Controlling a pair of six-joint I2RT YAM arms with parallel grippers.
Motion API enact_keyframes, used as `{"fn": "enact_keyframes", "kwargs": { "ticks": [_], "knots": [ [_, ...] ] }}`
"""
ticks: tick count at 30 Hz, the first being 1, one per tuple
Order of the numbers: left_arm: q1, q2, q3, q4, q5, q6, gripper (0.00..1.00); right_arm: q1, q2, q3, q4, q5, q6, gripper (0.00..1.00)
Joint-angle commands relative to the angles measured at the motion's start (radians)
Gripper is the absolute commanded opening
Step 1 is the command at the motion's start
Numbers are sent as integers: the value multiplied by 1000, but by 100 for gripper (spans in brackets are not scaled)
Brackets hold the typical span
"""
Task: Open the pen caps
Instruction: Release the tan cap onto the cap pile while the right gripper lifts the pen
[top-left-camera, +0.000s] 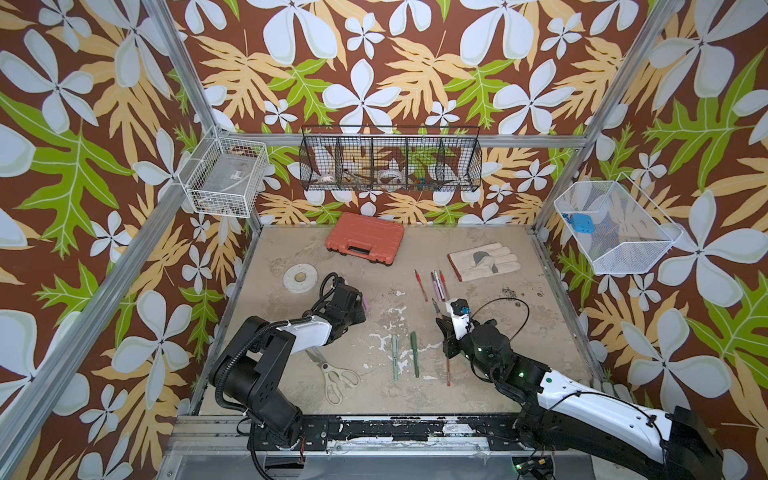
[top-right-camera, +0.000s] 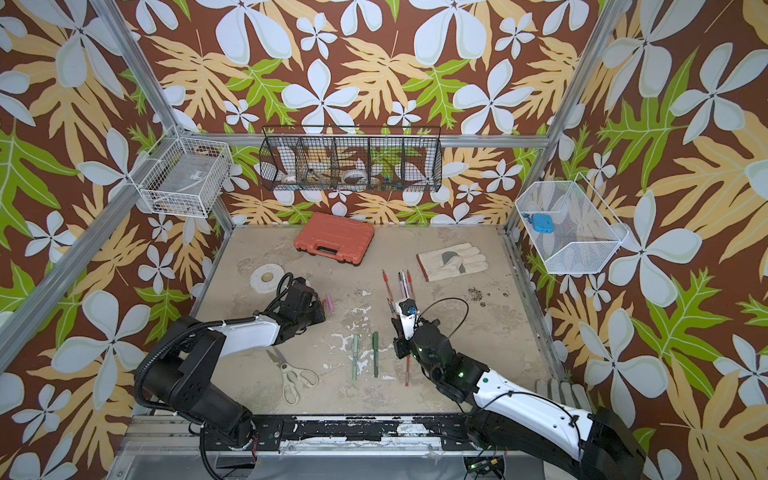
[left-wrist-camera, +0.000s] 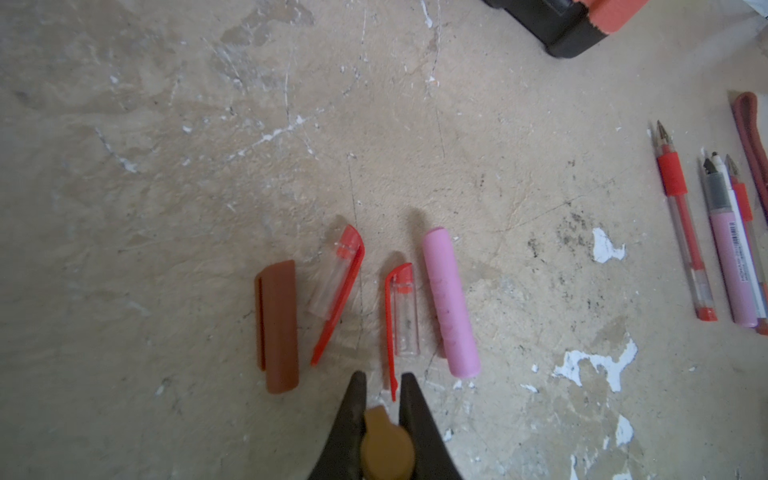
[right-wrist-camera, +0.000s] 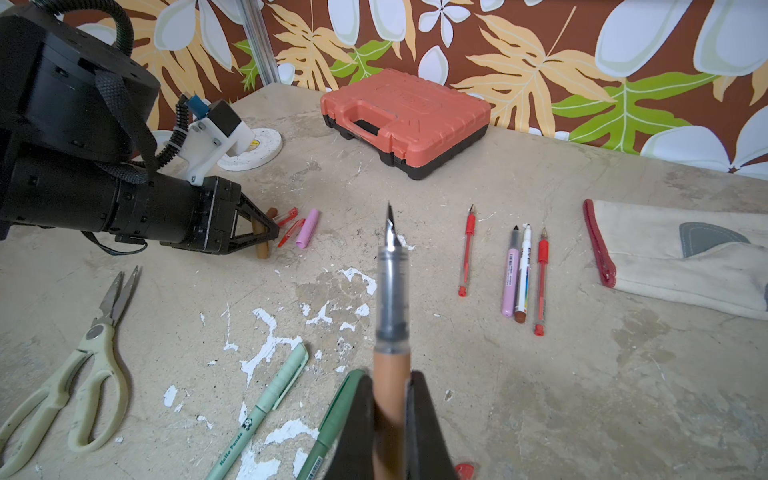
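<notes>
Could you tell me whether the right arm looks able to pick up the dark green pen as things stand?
Probably not yet. The right gripper is shut on the tan pen, so its jaws are taken. The dark green pen lies uncovered close by; once that pen is set down, likely yes.

- worn beige table (top-left-camera: 511, 345), paint chipped
- orange case (top-left-camera: 365, 238) upper centre; white disc (top-left-camera: 300, 277) left; glove (top-left-camera: 484, 262) right
- scissors (top-left-camera: 337, 380), 2 green pens (top-left-camera: 414, 353) lower centre
- 4 loose caps (left-wrist-camera: 451, 303); 4 uncapped pens (top-left-camera: 420, 285) mid-right
</notes>
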Motion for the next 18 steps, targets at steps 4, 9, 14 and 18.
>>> {"fn": "enact_keyframes", "kwargs": {
  "ticks": [4,9,14,18],
  "knots": [
    [1,-21,-1,-14,-10,10,15,-1,20,6,2,17,6,0],
    [-1,-41,-2,-23,-18,6,26,-1,18,3,1,18,7,0],
    [-3,-73,-10,-23,-17,3,38,-5,17,2,1,18,8,0],
    [-40,-128,-19,-22,-37,14,48,-10,22,0,2,17,13,0]
  ]
}}
